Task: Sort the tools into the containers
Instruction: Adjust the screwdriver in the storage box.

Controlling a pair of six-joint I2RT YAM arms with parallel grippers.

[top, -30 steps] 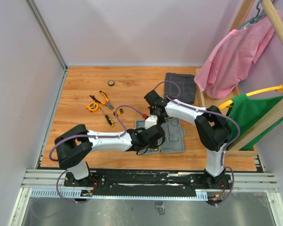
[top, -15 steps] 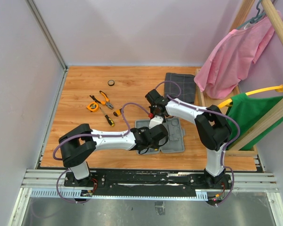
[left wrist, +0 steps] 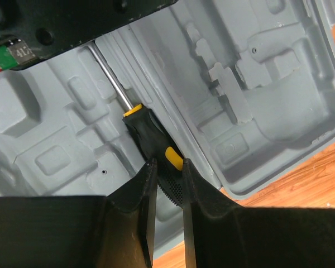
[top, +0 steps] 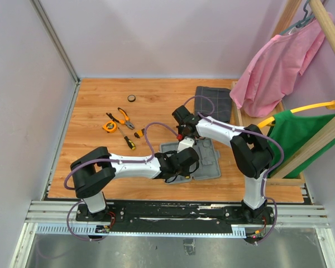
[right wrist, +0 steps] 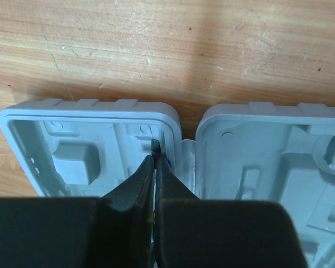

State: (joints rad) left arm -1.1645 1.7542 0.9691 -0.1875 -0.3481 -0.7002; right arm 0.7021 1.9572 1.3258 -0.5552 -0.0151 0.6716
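Seating the screwdriver looks like the step in hand. On the light wooden table, the flat grey plastic hinged tool case lies open near the middle of the near edge, moulded compartments up. The right arm's fingers are pressed nearly together, holding the tip of the screwdriver's shaft, with their tips at the far rim of the case's left half, just beside the hinge. The left arm's fingers are narrowed onto the butt of the black-and-yellow-handled screwdriver, which lies in the left half along the hinge wall, its steel shaft pointing toward the far edge. To do this well, the left arm should probably lower the handle flat into its long slot before letting go, while the right fingers steady the shaft's tip. The orange-handled pliers and round orange tape measure wait loose toward the far-left part of the table. Compared with a second ago, the left arm has reached slightly further over the case and the right fingers have stayed in place.
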